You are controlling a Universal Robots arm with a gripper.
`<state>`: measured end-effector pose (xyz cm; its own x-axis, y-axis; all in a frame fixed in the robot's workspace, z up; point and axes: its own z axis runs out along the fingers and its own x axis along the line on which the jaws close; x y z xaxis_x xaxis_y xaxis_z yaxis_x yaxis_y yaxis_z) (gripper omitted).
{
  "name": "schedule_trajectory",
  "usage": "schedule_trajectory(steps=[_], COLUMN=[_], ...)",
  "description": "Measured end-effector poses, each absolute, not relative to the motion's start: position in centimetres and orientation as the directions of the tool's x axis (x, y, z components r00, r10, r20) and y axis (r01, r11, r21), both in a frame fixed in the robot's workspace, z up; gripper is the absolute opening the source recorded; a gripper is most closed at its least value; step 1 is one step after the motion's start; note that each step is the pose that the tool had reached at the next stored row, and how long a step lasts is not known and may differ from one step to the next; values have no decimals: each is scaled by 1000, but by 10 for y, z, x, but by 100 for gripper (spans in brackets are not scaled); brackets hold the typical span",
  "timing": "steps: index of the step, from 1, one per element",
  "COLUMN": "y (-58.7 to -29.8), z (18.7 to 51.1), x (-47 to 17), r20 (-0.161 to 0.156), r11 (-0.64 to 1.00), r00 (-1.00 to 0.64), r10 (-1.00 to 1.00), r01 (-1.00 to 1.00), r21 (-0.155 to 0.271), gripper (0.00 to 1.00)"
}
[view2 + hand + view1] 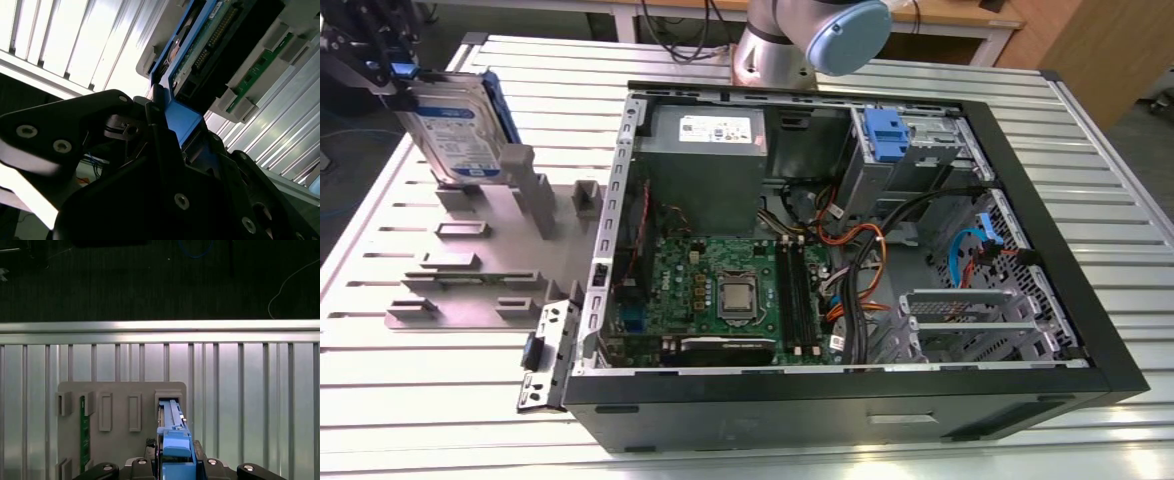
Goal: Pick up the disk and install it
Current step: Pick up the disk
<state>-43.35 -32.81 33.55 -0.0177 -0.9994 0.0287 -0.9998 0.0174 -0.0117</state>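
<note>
Surface: you are working over a ribbed aluminium tabletop (1067, 150); an open black computer case (854, 410) lies on its side across most of it.
Holder: a grey slotted fixture plate (467, 290) sits by the tabletop's edge at the exterior view's left, just beside the case.
Disk: the flat silver hard drive with white-and-blue label and blue carrier rails (454, 135) stands on end at the plate's far corner, leaning slightly. Its lower end is at a grey slot, and you cannot tell whether it is clear of that slot.
Gripper: the black gripper (380, 65) is pinching the disk's blue end tab (182, 122) between its fingers.
Axis: the disk's long axis runs down from the gripper toward the plate, so the drive hangs below the grip.
Bay: the grey metal drive bay with its blue bracket (887, 135) is at the case's far corner, well apart from the disk, toward the exterior view's right.
</note>
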Motion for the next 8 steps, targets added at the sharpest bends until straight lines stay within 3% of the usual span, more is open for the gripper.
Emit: schedule_trajectory(steps=[8], y=[-328], z=[340], x=[-434], r20=[29], r11=[18], r00=[-18], r10=[-999], r01=[-1000], r21=[-12], gripper=[36])
